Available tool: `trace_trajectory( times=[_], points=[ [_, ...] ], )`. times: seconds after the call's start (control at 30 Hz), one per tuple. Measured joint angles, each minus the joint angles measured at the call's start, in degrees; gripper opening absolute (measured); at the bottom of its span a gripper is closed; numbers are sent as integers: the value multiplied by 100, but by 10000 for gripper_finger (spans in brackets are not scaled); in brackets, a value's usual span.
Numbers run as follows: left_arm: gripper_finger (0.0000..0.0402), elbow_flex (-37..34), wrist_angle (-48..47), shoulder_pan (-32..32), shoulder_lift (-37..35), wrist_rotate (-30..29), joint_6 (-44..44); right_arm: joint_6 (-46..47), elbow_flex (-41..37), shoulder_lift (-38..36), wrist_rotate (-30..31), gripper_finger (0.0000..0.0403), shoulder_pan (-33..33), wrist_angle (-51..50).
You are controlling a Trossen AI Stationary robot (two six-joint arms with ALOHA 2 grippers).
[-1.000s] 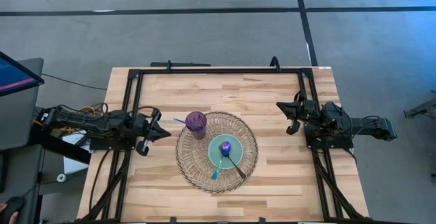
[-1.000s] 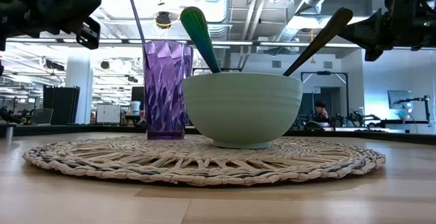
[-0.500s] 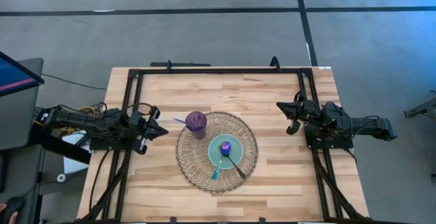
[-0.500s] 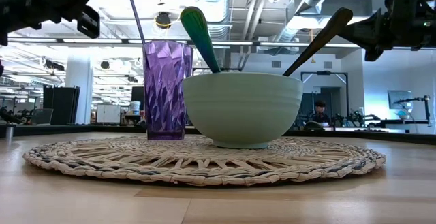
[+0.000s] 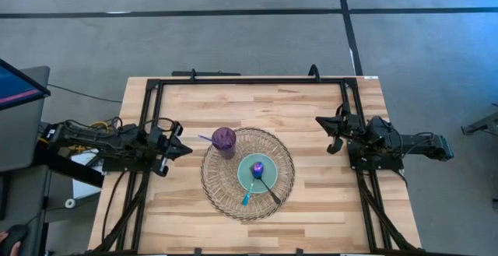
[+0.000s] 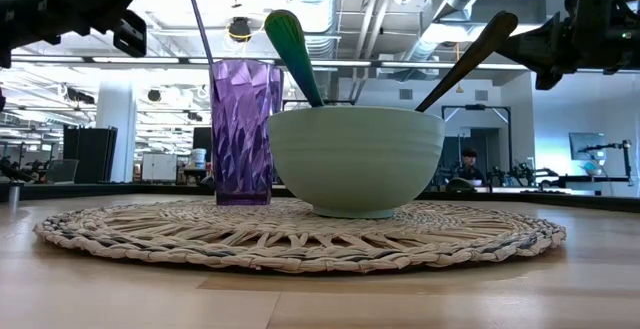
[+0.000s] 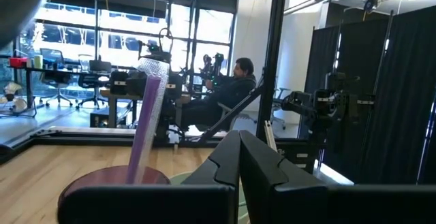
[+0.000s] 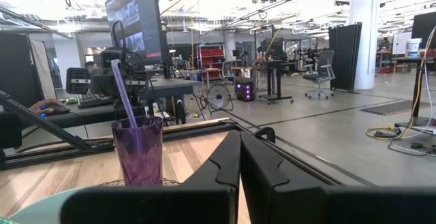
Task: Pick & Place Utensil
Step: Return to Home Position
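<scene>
Pale wooden table seen from above, with a round woven placemat at its centre. On the mat sits a light blue bowl holding a blue spoon and a dark spoon. A purple cup with a straw stands just beside it, toward the left arm. The left gripper is near the table's left edge and the right gripper near the right edge. Both have fingers pressed together, holding nothing. The place setting looks finished; what seems left is for the arms to settle into rest.
</scene>
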Motion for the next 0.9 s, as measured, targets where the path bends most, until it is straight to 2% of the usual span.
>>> trace_trajectory(
  times=[0.27,0.9],
  points=[
    [6,0,0,0,0,-376,0,0,0,0,0,1,-2,-2],
    [6,0,-1,-1,3,-388,0,0,0,1,0,1,-2,-2]
  ],
)
